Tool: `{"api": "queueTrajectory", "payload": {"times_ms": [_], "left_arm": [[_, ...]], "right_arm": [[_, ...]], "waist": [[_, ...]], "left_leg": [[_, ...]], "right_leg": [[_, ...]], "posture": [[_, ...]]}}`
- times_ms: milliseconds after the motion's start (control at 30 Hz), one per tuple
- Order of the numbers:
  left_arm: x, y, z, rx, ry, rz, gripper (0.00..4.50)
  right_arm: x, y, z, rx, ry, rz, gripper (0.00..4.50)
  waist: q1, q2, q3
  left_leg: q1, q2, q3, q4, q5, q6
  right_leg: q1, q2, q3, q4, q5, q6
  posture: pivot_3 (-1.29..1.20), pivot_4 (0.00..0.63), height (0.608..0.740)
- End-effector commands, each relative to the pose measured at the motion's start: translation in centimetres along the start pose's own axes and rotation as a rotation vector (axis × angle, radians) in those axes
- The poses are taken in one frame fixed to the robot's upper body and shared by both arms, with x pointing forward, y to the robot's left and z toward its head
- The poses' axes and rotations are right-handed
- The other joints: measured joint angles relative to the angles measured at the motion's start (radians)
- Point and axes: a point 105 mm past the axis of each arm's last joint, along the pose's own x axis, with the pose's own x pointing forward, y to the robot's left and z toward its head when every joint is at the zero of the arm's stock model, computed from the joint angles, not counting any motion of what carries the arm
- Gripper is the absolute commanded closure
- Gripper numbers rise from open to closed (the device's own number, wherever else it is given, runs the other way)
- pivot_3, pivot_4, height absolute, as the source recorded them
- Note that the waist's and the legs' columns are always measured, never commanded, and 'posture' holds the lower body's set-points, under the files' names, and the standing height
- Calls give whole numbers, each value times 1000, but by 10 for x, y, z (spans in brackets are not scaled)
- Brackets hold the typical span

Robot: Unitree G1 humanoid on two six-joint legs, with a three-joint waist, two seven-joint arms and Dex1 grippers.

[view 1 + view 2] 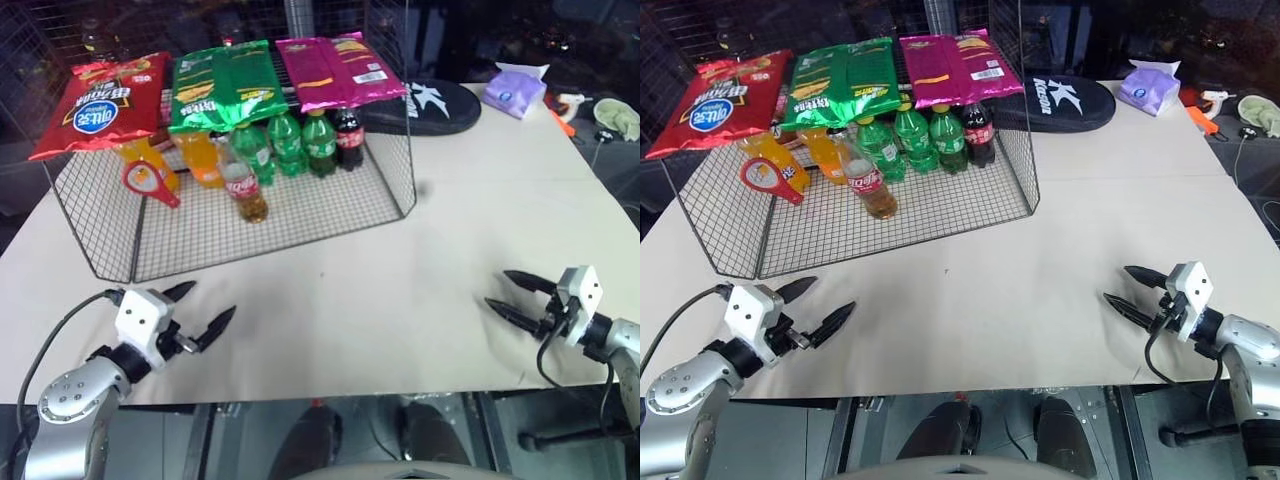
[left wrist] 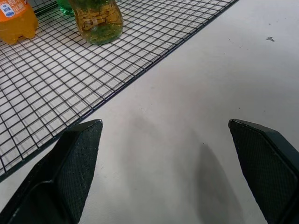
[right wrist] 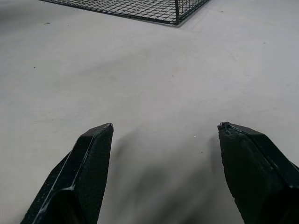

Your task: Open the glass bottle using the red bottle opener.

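1. The bottle (image 1: pixel 245 188) stands upright on the wire rack (image 1: pixel 300 235), at the front of the row of drinks. It has amber liquid and a red label.
2. The opener (image 1: pixel 148 181) is to the robot's left of the bottle, in front of the orange bottles (image 1: pixel 170 160). Its ring head is up and its handle points down toward the rack floor. I cannot tell if it leans on something.
3. Behind the bottle there are green bottles (image 1: pixel 290 143) and one cola bottle (image 1: pixel 349 138). Snack bags (image 1: pixel 225 82) lie on the top of the rack.
4. The left gripper (image 1: pixel 200 310) is low over the table (image 1: pixel 400 290), in front of the rack's near edge. Its two fingers are spread wide with nothing between them.
5. The right gripper (image 1: pixel 513 297) is over the table on the robot's right, well apart from the rack. Its fingers are also spread and hold nothing.
6. At the far side of the table lie a black pouch (image 1: pixel 425 105) and a purple tissue pack (image 1: pixel 515 90).
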Motion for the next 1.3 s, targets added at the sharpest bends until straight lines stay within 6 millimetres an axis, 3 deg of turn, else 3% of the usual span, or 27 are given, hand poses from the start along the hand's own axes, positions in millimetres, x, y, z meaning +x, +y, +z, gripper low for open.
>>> {"api": "queueTrajectory", "payload": {"times_ms": [33, 733, 900, 1000, 1133, 1300], "left_arm": [[-2, 4, 7, 7, -31, 6, 0], [2, 5, 13, -12, -76, 40, 0], [9, 20, 30, -10, -140, 123, 0], [14, 42, 48, -10, -206, 226, 0], [16, 74, 69, -40, -280, 392, 0], [23, 90, 83, -63, -312, 438, 0]], "right_arm": [[-4, -5, 13, -50, -33, -14, 884], [11, 9, 23, -68, -72, 36, 884], [25, 28, 49, -55, -184, 130, 884], [35, 44, 84, -32, -359, 186, 884], [36, 65, 118, 22, -499, 318, 884], [33, 77, 142, 86, -587, 420, 884]], "waist": [[0, 0, 0], [0, 0, 0], [0, 0, 0], [1, 0, 0], [1, 0, 0], [1, -1, 0]], "left_leg": [[0, 0, 0, 0, 0, 0], [0, 0, 0, 0, 0, 0], [0, 0, 0, 0, 0, 0], [-1, 0, -1, 0, 0, -1], [-1, 0, -1, 0, 1, -2], [-2, -1, -2, 0, 1, -2]], "right_leg": [[0, 0, 0, 0, 0, 0], [0, 0, 0, 0, 0, 0], [0, 0, 0, 0, 0, 0], [-1, 0, -1, 0, 0, 0], [-1, 0, -1, 0, 0, 0], [-1, 1, -2, -1, 0, 0]], "posture": [[0, 150, 740], [0, 150, 740], [0, 150, 740], [0, 150, 740], [0, 150, 740], [0, 150, 740]]}}
